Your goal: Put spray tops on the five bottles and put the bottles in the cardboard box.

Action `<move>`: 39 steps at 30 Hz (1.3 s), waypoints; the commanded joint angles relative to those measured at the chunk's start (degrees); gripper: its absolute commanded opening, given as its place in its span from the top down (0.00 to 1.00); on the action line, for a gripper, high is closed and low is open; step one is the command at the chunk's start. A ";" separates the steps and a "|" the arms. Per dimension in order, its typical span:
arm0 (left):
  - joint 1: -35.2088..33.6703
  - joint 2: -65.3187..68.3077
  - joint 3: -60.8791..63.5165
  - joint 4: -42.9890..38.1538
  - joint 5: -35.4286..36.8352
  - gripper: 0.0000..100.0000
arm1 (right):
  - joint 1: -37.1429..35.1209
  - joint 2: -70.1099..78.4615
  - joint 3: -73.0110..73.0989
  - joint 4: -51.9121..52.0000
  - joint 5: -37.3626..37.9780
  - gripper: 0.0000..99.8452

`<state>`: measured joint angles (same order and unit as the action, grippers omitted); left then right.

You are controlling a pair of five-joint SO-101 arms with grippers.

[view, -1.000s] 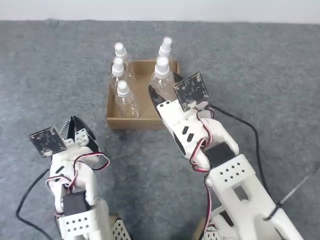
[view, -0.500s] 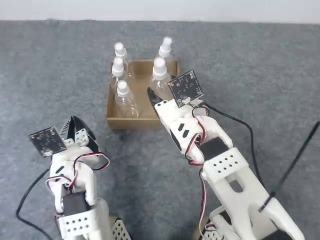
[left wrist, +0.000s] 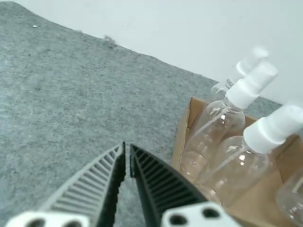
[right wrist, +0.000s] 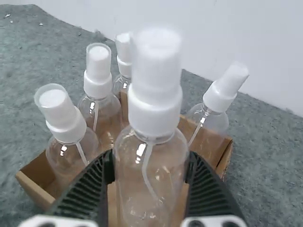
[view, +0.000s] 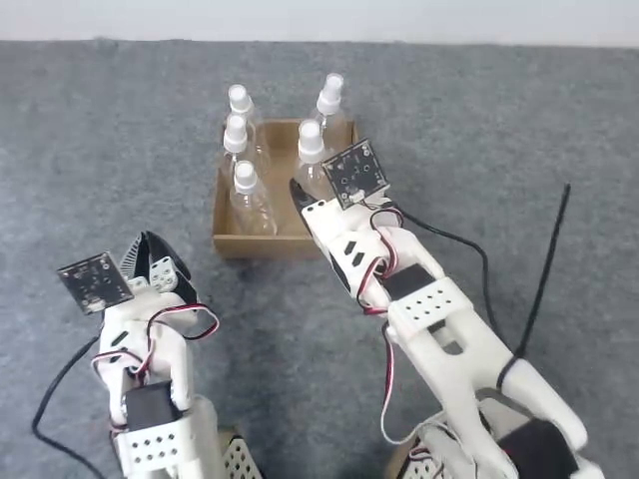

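The cardboard box (view: 226,242) sits on the grey carpet ahead of both arms. Several clear bottles with white spray tops stand in it: three along its left side (view: 246,196) and one at the back right corner (view: 330,100). My right gripper (view: 318,186) is shut on another capped bottle (view: 311,145), upright over the box's right half. In the right wrist view that bottle (right wrist: 150,156) sits between the black fingers (right wrist: 97,182), its base hidden, with the box rim (right wrist: 29,182) below. My left gripper (view: 150,255) is shut and holds nothing, near the box's front left; its own view shows the fingertips (left wrist: 127,150) together.
Grey carpet (view: 519,150) surrounds the box on all sides, with a pale wall (left wrist: 189,28) behind it. A black cable (view: 547,249) rises beside the right arm.
The right arm has carried its bottle a little to the left, further over the box. The cable beside it has swung. The left arm has stayed still.
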<state>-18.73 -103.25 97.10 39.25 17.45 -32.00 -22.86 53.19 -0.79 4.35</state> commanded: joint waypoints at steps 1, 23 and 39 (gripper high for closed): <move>-0.35 -1.05 -0.57 -0.18 -0.53 0.99 | 1.01 0.57 -3.96 -3.12 -0.44 0.96; -0.44 -1.05 -0.57 -0.09 -0.53 0.99 | 4.70 14.37 -3.96 -16.04 -0.70 0.96; -0.44 -1.05 -0.57 0.62 -0.53 0.99 | 4.53 15.08 -3.96 -15.78 -0.70 0.96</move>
<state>-18.99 -103.25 97.10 39.25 17.45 -27.96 -7.30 53.19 -15.38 4.35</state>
